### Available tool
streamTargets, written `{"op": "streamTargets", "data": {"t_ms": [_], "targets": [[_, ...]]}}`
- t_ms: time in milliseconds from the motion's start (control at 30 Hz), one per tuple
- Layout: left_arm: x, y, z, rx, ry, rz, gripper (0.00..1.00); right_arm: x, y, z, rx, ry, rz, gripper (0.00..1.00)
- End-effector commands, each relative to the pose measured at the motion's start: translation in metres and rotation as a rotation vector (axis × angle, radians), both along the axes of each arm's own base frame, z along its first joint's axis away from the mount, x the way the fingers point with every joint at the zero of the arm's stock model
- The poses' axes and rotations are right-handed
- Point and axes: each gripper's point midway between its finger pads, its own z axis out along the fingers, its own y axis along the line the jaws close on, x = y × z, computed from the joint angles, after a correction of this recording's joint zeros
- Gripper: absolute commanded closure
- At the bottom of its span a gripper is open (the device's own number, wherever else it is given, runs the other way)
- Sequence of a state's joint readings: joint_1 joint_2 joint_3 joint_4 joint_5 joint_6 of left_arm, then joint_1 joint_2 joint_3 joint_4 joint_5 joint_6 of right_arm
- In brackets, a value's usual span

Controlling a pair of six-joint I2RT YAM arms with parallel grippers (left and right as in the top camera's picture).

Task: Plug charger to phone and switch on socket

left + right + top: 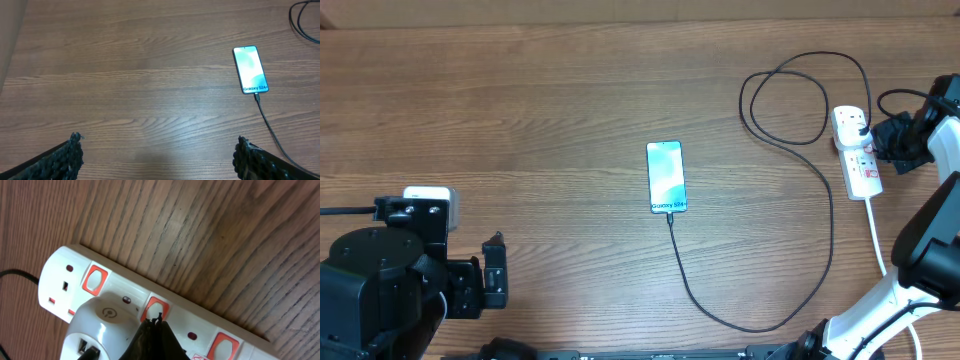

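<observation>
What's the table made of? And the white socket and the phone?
The table looks like wood or wood-look laminate: brown grain lines, matte. The socket looks like smooth white plastic, slightly shiny. The phone front is probably glass: flat, smooth, glowing.

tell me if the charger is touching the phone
Touching. In the left wrist view the tip of the charger meets the bottom edge of the phone with no gap; the overhead view shows the same.
</observation>
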State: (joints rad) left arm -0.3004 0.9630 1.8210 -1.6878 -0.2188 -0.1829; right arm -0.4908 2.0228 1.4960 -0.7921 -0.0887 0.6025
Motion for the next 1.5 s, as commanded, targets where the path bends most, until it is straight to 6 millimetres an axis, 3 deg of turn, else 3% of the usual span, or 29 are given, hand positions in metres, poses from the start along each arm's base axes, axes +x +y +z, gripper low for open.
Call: {"op": "streamTargets", "data": {"t_ms": [0, 267, 500, 633, 867, 1067, 1200, 1467], "targets": [[0.001, 0.003, -0.001, 0.019, 0.002, 0.004, 0.00, 0.004, -0.001, 0.003, 0.001, -0.018, 0.004, 0.96], [0.001, 0.003, -0.001, 0.019, 0.002, 0.004, 0.00, 0.012, 0.008, 0.002, 0.002, -0.030, 0.029, 0.96], [0.001, 0.003, -0.001, 0.019, 0.002, 0.004, 0.00, 0.013, 0.027, -0.028, 0.031, 0.036, 0.074, 0.96], [0.001, 0.003, -0.001, 0.019, 0.002, 0.004, 0.00, 0.015, 0.031, -0.031, 0.027, 0.039, 0.084, 0.96], [0.001, 0.003, -0.001, 0.019, 0.002, 0.004, 0.00, 0.000, 0.037, -0.031, 0.058, 0.101, 0.081, 0.96], [-0.001, 0.003, 0.000, 0.017, -0.004, 0.005, 0.00, -0.008, 0.021, 0.001, -0.024, 0.151, 0.056, 0.96], [-0.007, 0.005, 0.003, 0.010, -0.026, 0.008, 0.00, -0.012, 0.005, 0.037, -0.122, 0.151, 0.029, 0.96], [-0.036, 0.017, 0.015, -0.022, -0.135, 0.035, 0.00, -0.010, 0.013, 0.123, -0.160, -0.053, 0.015, 0.96]]}}
